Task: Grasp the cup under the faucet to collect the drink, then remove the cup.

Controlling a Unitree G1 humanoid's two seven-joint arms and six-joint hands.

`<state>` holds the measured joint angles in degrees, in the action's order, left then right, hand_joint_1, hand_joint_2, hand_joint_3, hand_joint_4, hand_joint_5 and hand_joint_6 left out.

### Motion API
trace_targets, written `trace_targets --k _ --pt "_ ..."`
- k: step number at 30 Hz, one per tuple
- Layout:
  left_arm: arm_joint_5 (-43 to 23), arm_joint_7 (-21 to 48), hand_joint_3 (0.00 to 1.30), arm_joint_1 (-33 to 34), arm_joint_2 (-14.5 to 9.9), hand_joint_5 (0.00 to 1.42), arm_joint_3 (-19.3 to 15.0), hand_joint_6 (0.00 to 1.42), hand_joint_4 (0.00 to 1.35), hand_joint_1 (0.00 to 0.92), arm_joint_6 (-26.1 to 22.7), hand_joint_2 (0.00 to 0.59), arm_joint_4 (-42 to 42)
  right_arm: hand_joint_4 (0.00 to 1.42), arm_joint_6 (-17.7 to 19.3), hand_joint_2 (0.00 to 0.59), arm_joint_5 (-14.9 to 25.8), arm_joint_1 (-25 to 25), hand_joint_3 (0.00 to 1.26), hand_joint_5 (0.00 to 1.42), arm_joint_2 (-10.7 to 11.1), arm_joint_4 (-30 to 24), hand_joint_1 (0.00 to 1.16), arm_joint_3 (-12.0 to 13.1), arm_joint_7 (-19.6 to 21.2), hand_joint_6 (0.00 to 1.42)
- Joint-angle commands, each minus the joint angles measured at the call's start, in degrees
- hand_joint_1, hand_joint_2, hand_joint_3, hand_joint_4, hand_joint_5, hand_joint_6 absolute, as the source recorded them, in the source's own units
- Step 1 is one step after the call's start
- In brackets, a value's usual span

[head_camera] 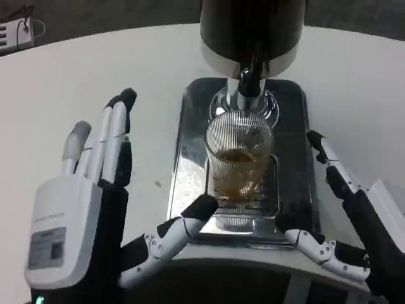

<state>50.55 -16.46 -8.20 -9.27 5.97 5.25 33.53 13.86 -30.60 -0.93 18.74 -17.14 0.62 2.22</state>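
Both hands sit low at the near edge of the white table (pixel 158 69) as I look down on it, and neither one is holding anything. My left hand (pixel 95 209) is at the near left, its white back toward the camera and its fingers (pixel 107 136) pointing away from me, spread apart; its thumb (pixel 174 237) reaches rightward and its black tip lies over the near left corner of the silver drip tray (pixel 183 139), though I cannot tell whether it touches the metal. My right hand (pixel 354 221) is at the near right, just beside the tray's right edge, with one finger stretched up along that edge and another lying across the tray's near right corner; its fingers are apart too, closed on nothing. The cup (pixel 239 158), a clear ribbed glass, stands upright on the grille in the middle of the tray, directly under the faucet (pixel 248 82), with amber drink filling roughly its lower half. It stands between the two hands and apart from both. Above the faucet rises the dark round body of the dispenser (pixel 253 28), at the tray's far end. At the far left corner of the table I see a white power strip (pixel 16 31), partly cut off, so its details are hard to make out.
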Motion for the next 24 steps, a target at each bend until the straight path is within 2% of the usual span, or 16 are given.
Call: trace_targets --k 1,7,24 --pt "1.68 -1.22 0.00 -3.01 -1.98 0.10 -0.51 0.00 0.00 0.000 1.86 0.146 -2.43 0.02 0.69 0.303 1.33 -1.82 0.00 0.09 -0.23 2.07 0.42 -1.46 -0.42 0.21" --pt "2.75 -0.68 0.00 -5.40 -2.67 0.10 0.13 0.00 0.00 0.000 2.17 0.146 -4.33 0.02 0.44 0.289 1.99 -4.25 0.00 0.08 -0.75 4.14 0.44 -3.10 -0.60 0.21" --pt "5.47 2.48 0.00 -8.56 -3.68 0.11 2.16 0.00 0.00 0.000 0.68 0.153 -5.21 0.01 -0.55 0.275 4.70 -12.69 0.00 0.08 -2.47 12.73 0.48 -5.12 -0.54 0.20"
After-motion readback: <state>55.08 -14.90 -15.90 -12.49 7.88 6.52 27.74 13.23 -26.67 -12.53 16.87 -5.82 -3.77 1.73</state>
